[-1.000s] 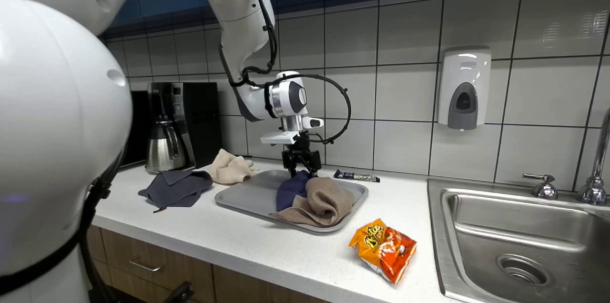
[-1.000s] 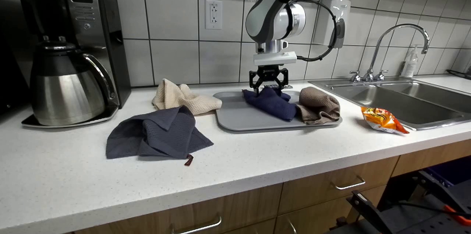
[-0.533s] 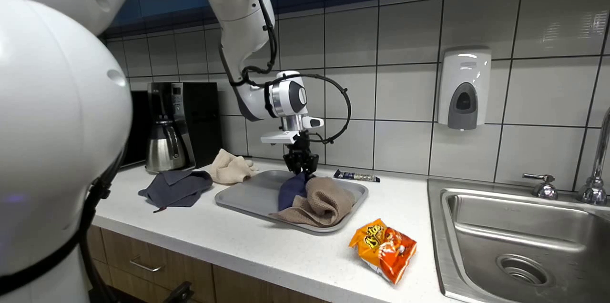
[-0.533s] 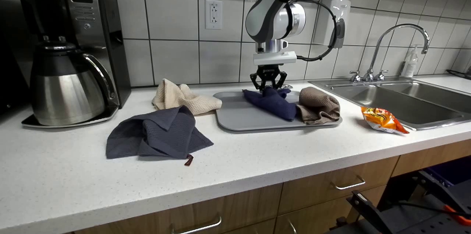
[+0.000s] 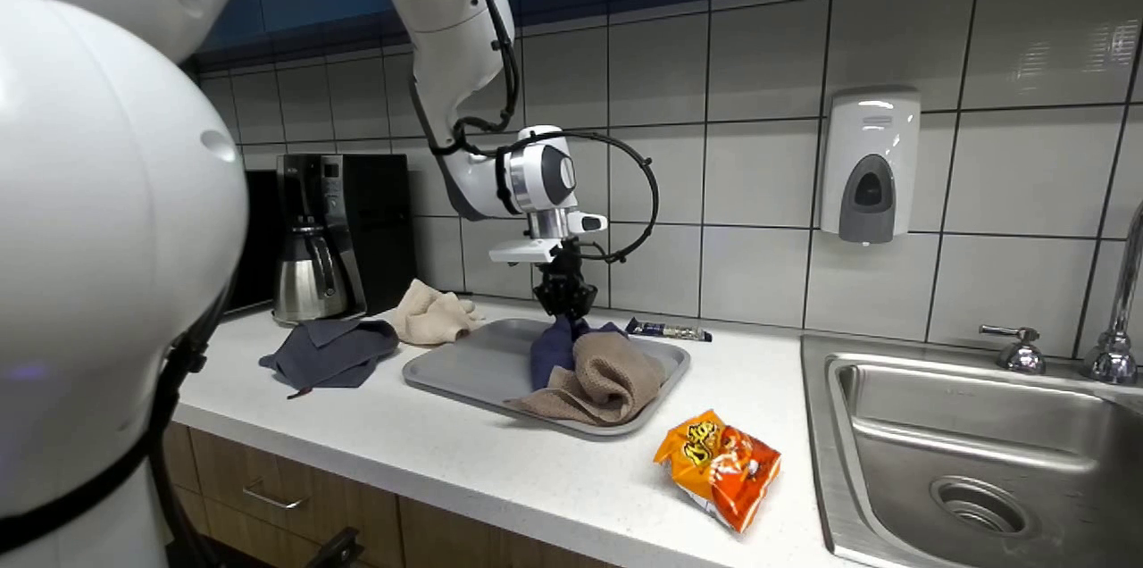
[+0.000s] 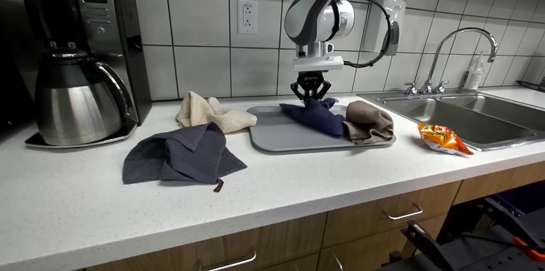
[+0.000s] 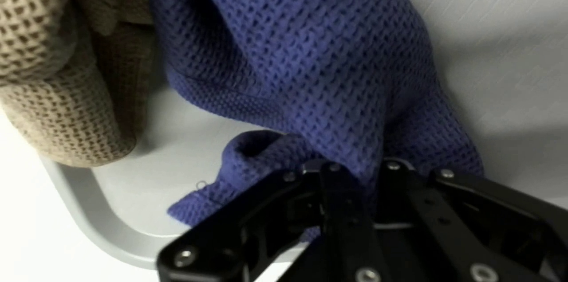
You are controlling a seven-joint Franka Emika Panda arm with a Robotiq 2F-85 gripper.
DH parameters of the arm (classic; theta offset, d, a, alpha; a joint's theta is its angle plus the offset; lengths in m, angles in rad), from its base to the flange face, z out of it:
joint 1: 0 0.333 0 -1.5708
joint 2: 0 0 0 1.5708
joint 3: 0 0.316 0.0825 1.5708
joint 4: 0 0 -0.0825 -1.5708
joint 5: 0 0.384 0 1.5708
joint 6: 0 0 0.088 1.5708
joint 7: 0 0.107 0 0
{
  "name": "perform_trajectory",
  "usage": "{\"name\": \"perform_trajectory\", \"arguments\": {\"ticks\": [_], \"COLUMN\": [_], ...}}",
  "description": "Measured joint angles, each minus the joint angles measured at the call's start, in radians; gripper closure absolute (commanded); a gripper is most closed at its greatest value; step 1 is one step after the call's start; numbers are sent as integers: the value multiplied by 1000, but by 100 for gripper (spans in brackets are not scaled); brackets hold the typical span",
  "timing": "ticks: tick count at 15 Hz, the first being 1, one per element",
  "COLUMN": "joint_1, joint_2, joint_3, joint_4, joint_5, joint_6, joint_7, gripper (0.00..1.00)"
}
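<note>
My gripper is pinched on a fold of the navy blue towel, which rises between its black fingers in the wrist view. In an exterior view the gripper points straight down, and most of the navy towel still rests on the grey tray. A brown towel, rolled and bunched, lies on the tray against the navy one. From another angle, the brown towel partly hides the navy towel. The fingertips themselves are covered by cloth.
A dark grey cloth and a cream cloth lie between the tray and the coffee maker. An orange snack bag sits near the sink. A tube lies behind the tray, by the tiled wall.
The jaws have come together on the navy towel from a wide stance. The gripper has since risen slightly, drawing up the pinched fold. The other objects stay put.
</note>
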Motion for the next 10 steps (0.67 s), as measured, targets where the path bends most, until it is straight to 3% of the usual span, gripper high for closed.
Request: {"name": "perform_trajectory", "arguments": {"ticks": [10], "joint_1": [-5], "joint_2": [-65], "joint_3": [-55], "joint_4": [-17], "joint_5": [0], "joint_6": [0], "joint_7": [2], "gripper": [97]}}
